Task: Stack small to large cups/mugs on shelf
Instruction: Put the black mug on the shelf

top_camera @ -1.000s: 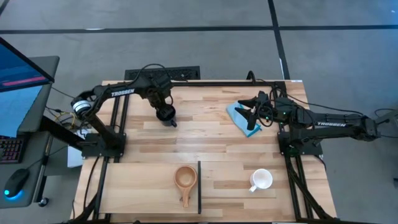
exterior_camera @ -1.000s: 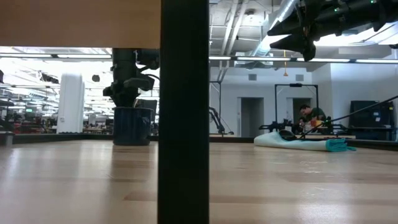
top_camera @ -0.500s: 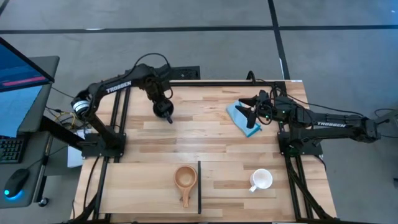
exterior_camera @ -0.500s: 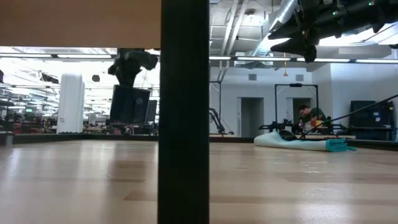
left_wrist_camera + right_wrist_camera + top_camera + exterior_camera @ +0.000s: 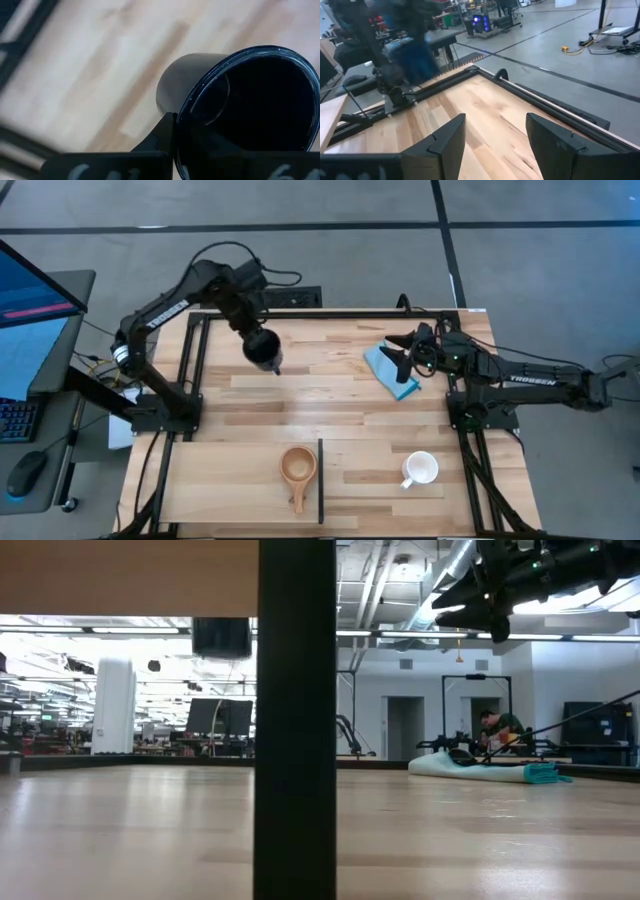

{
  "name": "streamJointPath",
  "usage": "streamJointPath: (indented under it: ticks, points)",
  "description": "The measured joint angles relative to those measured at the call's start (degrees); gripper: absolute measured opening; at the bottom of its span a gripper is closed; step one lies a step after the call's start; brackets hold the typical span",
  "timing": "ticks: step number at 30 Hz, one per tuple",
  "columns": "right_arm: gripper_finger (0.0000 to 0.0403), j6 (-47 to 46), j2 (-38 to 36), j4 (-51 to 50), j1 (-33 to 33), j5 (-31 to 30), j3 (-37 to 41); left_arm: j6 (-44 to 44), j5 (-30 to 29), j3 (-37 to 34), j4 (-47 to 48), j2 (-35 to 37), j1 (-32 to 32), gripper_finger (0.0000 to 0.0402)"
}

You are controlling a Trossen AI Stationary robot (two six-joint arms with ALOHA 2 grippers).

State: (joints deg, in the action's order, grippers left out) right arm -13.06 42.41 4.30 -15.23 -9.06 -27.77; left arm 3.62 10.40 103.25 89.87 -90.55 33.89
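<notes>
A: Black glaze fills the left wrist view: the black mug (image 5: pixel 240 115) sits clamped in the left gripper (image 5: pixel 263 350), mouth turned toward the camera, its rim pinched by the fingers (image 5: pixel 160 137).

B: And where is that gripper over the table (image 5: pixel 330 395)?

A: Raised clear of the wood, over the far left part of it. In the low view the mug (image 5: pixel 221 637) hangs high, just below the board edge that crosses the top of the picture, with nothing under it.

B: The other cups?

A: Both well away from that gripper, toward the near edge. The wooden cup (image 5: pixel 298 467) stands on the shelf (image 5: pixel 220 480), long handle pointing at the near edge, just beside the shelf's dark upright edge (image 5: pixel 320 480). The white mug (image 5: pixel 420 469) is on the other side of that edge, on the table, not on the shelf.

B: The right arm?

A: The right gripper (image 5: pixel 402 350) waits above the blue cloth (image 5: pixel 388 372) at the far right, off the surface. Its two fingers (image 5: pixel 445 137) stand spread with bare table between them, holding nothing.

B: Anything behind?

A: A person (image 5: pixel 497 727) far back in the room, past the cloth (image 5: pixel 490 770)
</notes>
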Motion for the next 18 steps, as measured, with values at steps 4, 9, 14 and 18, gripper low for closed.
streamJointPath:
  ticks: [4,9,14,18]
  points:
    - [0.0228,-0.02,0.00,-1.35,-0.79,0.00,0.00,2.26,2.98,3.19,0.05,2.66,-3.98,0.0006]
    - [0.0228,-0.03,0.00,-1.71,-1.41,0.00,0.00,6.18,2.63,3.80,0.26,6.70,-9.55,0.0006]
    - [0.0228,-0.65,0.00,-1.71,-1.41,0.01,0.00,9.77,3.95,3.51,0.20,9.03,-16.79,0.0006]
    - [0.0228,-4.54,0.00,-1.76,-0.88,0.13,0.00,12.14,2.36,3.51,0.24,9.87,-23.85,0.0006]
